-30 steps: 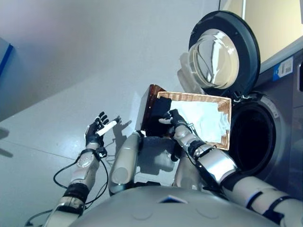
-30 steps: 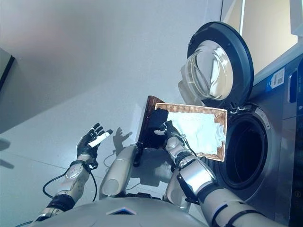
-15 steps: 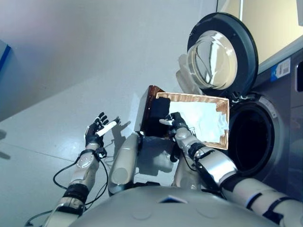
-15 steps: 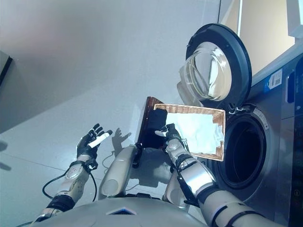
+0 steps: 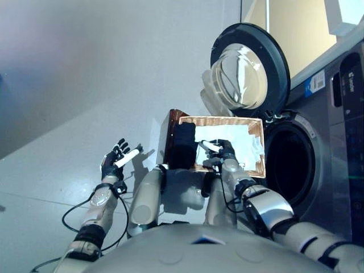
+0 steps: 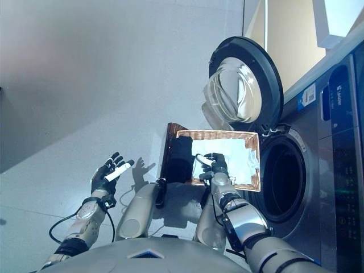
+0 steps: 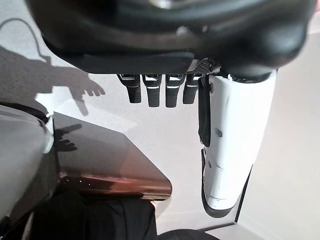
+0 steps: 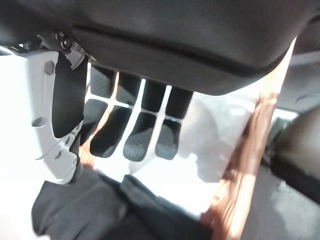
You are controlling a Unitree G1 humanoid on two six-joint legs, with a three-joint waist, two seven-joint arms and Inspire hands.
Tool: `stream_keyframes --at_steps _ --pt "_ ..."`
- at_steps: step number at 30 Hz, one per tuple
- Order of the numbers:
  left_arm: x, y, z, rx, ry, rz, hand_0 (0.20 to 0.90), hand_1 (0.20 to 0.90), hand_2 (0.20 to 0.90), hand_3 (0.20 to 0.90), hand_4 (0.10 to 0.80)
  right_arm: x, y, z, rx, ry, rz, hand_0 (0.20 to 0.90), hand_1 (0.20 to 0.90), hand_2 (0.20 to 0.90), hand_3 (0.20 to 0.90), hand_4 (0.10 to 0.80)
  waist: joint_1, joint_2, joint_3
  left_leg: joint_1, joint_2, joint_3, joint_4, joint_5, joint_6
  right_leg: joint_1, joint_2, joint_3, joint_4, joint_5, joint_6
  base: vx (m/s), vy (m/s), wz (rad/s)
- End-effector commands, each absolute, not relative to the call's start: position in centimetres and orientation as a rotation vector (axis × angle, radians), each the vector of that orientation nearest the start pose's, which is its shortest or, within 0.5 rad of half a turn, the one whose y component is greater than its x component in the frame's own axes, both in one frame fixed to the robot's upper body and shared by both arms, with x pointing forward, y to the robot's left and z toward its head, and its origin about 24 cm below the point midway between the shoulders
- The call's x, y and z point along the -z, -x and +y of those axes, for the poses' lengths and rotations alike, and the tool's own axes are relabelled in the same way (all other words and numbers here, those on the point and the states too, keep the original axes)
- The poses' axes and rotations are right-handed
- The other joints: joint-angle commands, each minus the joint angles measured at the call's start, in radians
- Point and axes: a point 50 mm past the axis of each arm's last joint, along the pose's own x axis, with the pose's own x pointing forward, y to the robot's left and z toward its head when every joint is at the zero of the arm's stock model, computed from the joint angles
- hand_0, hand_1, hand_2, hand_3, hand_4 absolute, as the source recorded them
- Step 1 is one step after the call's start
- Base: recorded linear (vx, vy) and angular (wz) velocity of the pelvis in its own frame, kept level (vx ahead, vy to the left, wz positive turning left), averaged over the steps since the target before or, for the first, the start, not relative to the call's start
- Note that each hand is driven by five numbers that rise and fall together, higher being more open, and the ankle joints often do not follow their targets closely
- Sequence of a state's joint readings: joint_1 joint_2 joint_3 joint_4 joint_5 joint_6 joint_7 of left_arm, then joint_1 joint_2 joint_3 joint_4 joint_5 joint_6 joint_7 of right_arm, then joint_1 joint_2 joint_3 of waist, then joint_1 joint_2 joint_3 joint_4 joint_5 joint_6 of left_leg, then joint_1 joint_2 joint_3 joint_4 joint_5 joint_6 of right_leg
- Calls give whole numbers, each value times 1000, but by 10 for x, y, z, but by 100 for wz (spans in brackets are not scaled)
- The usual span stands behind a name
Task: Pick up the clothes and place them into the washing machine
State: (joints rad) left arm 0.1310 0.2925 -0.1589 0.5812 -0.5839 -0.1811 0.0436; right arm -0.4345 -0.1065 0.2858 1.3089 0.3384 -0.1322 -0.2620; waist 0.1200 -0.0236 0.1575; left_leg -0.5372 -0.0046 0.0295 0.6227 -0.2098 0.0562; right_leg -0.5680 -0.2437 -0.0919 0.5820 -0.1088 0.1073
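Wicker basket directly under the right hand, lined in white cloth, set on a dark brown stand just in front of the washing machine. In the basket: a dark garment, bunched at the end on the thumb side of the right hand, draped over the rim there and hanging down that side, so its long axis runs from the rim downward; rest of the basket floor showing only the white liner. Right hand reaching over the near rim into the basket, fingers extended and only gently bent, thumb in its white cover standing apart from them, nothing grasped; dark garment just beside the thumb and below the fingertips in the right wrist view, contact not clear. To the right of the basket, the round drum opening of the washing machine, dark inside, contents impossible to tell; round door swung wide open above the basket. Left hand well apart from the basket, raised over the pale floor, fingers relaxed and spread, holding nothing.
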Motion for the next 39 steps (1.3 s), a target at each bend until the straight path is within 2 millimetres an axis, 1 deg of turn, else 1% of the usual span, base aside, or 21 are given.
stream_keyframes --at_steps 1,2,4,5,7,12,16,20,21,24,25,26,27,28,36,39 --pt "55 -197 233 -191 183 338 900 900 900 900 800 65 -290 -168 137 275 542 900 900 900 900 800 0 28 12 -5 -9 -28 -64 31 -39 17 4 1 -18 -7 -20 -30 -21 3" --pt "56 -198 231 -190 182 343 900 900 900 900 800 62 -293 -163 110 309 521 900 900 900 900 800 -2 29 11 -23 -10 -31 -50 28 -40 7 4 -1 -10 -11 -22 0 0 0" --pt "57 -198 230 -193 183 347 900 900 900 900 800 61 -294 -160 97 324 515 900 900 900 900 800 -2 32 10 -30 -10 -34 -47 28 -40 3 4 -3 -7 -13 -23 0 0 0" --pt "58 -197 229 -198 184 352 900 900 900 900 800 60 -296 -153 70 348 503 900 900 900 900 800 0 36 8 -39 -11 -36 -47 30 -40 -2 2 -6 -7 -12 -23 0 0 0" --pt "58 -197 229 -202 187 351 900 900 900 900 800 59 -297 -149 64 350 499 900 900 900 900 800 2 38 8 -42 -11 -38 -49 32 -40 -4 0 -10 -8 -10 -21 -11 10 5" --pt "54 -200 232 -218 194 328 900 900 900 900 800 60 -297 -128 -10 400 501 900 900 900 900 800 17 43 15 -49 -19 -40 -55 35 -36 -8 -8 -14 -13 -3 -15 -1 33 9" --pt "52 -202 230 -211 193 322 900 900 900 900 800 64 -294 -125 -28 455 526 900 900 900 900 800 26 45 22 -58 -24 -43 -45 33 -33 -9 -11 -16 -5 -5 -14 1 14 3" --pt "49 -207 228 -190 183 313 900 900 900 900 800 68 -292 -124 -32 492 562 900 900 900 900 800 37 50 39 -80 -30 -49 5 18 -29 -25 -16 -14 38 -18 -17 -19 24 6" --pt "46 -209 225 -168 175 303 900 900 900 900 800 69 -291 -125 -33 511 574 900 900 900 900 800 42 55 47 -100 -30 -54 57 -3 -25 -37 -19 -13 80 -43 -23 -15 15 14" --pt "43 -211 224 -167 178 292 900 900 900 900 800 66 -295 -125 -21 495 570 900 900 900 900 800 44 60 52 -118 -30 -59 101 -23 -24 -51 -20 -13 120 -64 -28 -8 17 12" --pt "43 -212 223 -161 181 291 900 900 900 900 800 65 -296 -123 -22 480 568 900 900 900 900 800 46 62 58 -134 -28 -62 145 -42 -23 -65 -20 -13 161 -87 -34 67 13 3" --pt "45 -211 224 -164 176 300 900 900 900 900 800 65 -296 -121 -28 476 567 900 900 900 900 800 48 64 64 -127 -24 -65 181 -85 -25 -59 -17 -6 193 -124 -30 -1 10 3" --pt "44 -211 223 -164 176 298 900 900 900 900 800 64 -296 -121 -27 476 565 900 900 900 900 800 46 63 60 -140 -26 -63 166 -54 -22 -69 -19 -10 177 -97 -37 67 0 7" --pt "46 -211 222 -164 176 307 900 900 900 900 800 62 -298 -117 -42 470 553 900 900 900 900 800 47 67 69 -142 -19 -66 220 -103 -25 -70 -17 -5 228 -144 -37 -5 11 3" --pt "47 -209 224 -183 185 318 900 900 900 900 800 60 -298 -98 -97 412 532 900 900 900 900 800 51 70 75 -184 -13 -67 290 -135 -28 -117 -12 -4 306 -186 -46 7 5 -5" --pt "48 -209 224 -187 185 319 900 900 900 900 800 59 -298 -95 -110 408 527 900 900 900 900 800 52 71 75 -195 -14 -65 305 -140 -27 -129 -10 -1 320 -191 -49 0 0 0"
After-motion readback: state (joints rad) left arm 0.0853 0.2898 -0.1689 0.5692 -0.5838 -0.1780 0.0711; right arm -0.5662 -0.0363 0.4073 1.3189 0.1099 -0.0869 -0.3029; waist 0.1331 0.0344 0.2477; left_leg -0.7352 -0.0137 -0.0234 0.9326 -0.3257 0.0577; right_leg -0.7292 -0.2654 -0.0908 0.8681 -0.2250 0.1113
